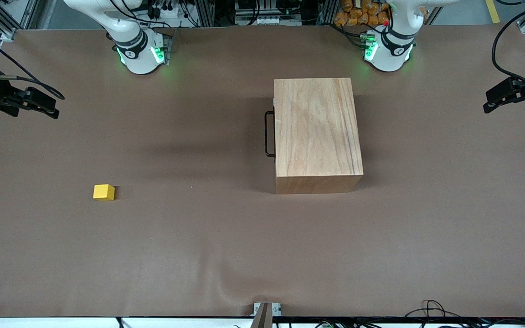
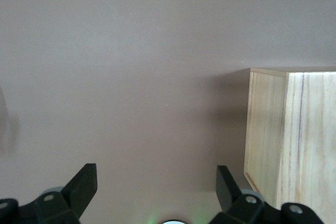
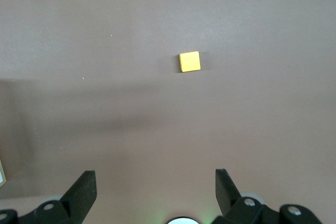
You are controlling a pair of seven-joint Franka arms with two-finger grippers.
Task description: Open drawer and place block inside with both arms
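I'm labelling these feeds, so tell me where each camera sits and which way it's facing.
Front view: high across the table, facing both arm bases; sees the wooden box, yellow block and both claws.
Left wrist view: on the left arm, looking down at the table and box; open left claw shows.
Right wrist view: on the right arm, over the block; open right claw shows.
Shared: front and left wrist views both show the box.

Even, soft overhead light, faint shadows beside the wooden box (image 1: 317, 132), green glow at arm bases, sharp focus.
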